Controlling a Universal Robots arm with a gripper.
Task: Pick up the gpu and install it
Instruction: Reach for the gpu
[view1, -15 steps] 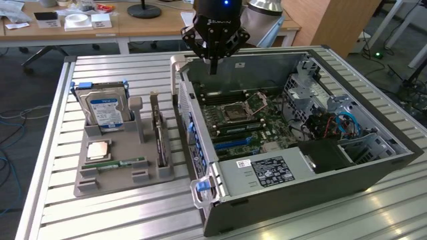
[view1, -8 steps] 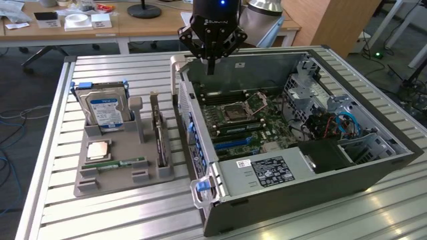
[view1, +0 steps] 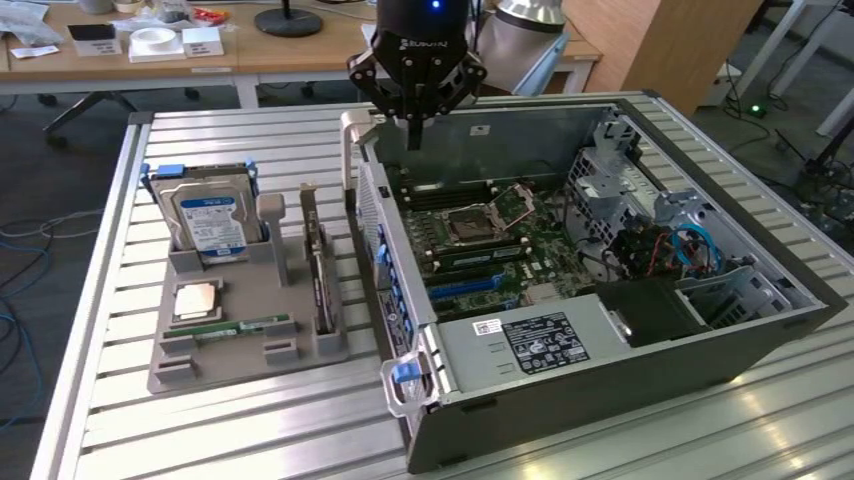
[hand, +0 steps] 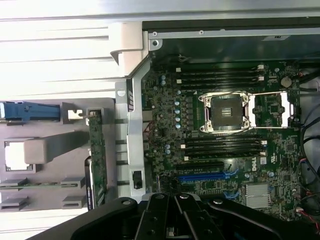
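The gpu (view1: 320, 280) stands on edge in a slot of the grey holder (view1: 227, 362), to the exterior view's left of the open computer case (view1: 761, 330). It is a thin card, dark on one face. In the wrist view the gpu (hand: 97, 160) shows as a narrow green-brown strip beside the case wall. My gripper (view1: 414, 135) hangs above the far end of the case, over the motherboard (view1: 487, 240), shut with nothing between its fingers. It sits well apart from the gpu. In the wrist view the gripper (hand: 175, 200) points down at the motherboard (hand: 165, 130), near a blue slot (hand: 200, 176).
The holder also carries a silver hard drive with a blue label (view1: 211, 215), a processor chip (view1: 198, 298) and a green RAM stick (view1: 247, 325). A raised case side wall (view1: 380, 260) stands between holder and motherboard. Desks with clutter lie behind the slatted table (view1: 200, 430).
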